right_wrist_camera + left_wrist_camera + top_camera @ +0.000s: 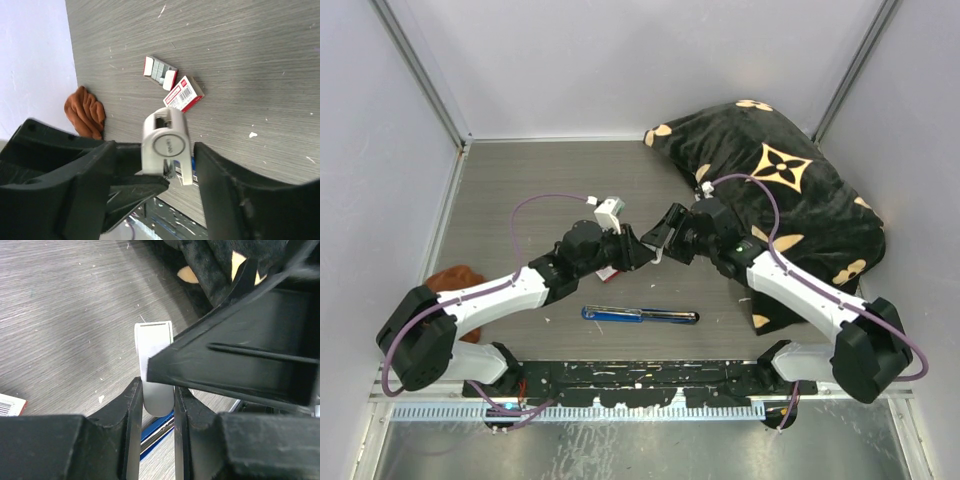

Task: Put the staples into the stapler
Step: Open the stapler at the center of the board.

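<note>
The step in hand looks like a handover in mid-air over the middle of the table [540, 190], not yet the loading itself. The left gripper [156, 390] has its fingers pressed against both flat sides of the stapler, a small white oblong piece [167, 147], so it appears to have it clamped. The right gripper [662, 238] stands part-open around the same piece, and a sliver of table shows between the piece and one of its fingers, so I judge it is not gripping. A slim tool lies on the table just near of the two grippers, between the arm bases. It has its blue half to the left and black half to the right, and neither gripper touches it. The staples [159, 70] sit as a grey block in a small red-ended tray [150, 65], just beside a red-and-white box [184, 94]. They are on the far side of that tool and left of centre, and the left arm hides them in the top view. A crumpled brown cloth [85, 112] lies farther left, and a black patterned cushion [790, 200] fills the far right corner. Next, the stapler probably needs opening while it is kept held. Then a freed gripper must pinch the narrow staple block squarely out of its tray. The block should be laid in line with the stapler's channel, without twisting it.
</note>
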Controlling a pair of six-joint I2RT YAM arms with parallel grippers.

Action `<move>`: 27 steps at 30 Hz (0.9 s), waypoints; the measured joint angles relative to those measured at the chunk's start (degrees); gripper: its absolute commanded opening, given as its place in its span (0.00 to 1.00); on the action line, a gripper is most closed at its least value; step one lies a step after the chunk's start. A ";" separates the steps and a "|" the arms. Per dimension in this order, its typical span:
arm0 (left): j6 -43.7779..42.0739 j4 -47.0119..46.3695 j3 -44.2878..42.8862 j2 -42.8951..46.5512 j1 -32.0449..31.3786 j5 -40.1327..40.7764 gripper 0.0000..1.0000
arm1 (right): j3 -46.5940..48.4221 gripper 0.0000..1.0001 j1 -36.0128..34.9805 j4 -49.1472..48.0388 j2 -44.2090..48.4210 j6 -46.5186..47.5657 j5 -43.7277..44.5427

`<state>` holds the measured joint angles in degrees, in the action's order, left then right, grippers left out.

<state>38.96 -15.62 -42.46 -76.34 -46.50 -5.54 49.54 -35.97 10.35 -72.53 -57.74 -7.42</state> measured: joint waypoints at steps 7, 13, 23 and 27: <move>-7.89 3.72 0.42 2.49 0.00 -5.42 0.00 | 0.57 0.80 1.49 3.15 6.08 8.63 -0.98; -19.12 15.87 -1.66 8.52 0.00 -13.22 0.00 | 4.61 0.79 7.72 9.92 6.62 24.41 -12.52; -30.12 36.57 -11.43 9.09 0.00 -29.59 0.00 | 1.16 0.77 4.11 9.46 15.39 41.53 -38.10; -31.15 40.39 -12.98 9.42 0.00 -34.18 0.00 | -0.33 0.76 2.36 7.45 14.43 43.78 -42.38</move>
<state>7.81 24.77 -55.44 -66.92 -46.50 -39.72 49.21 -33.61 17.80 -58.11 -13.96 -49.80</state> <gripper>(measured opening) 0.254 0.773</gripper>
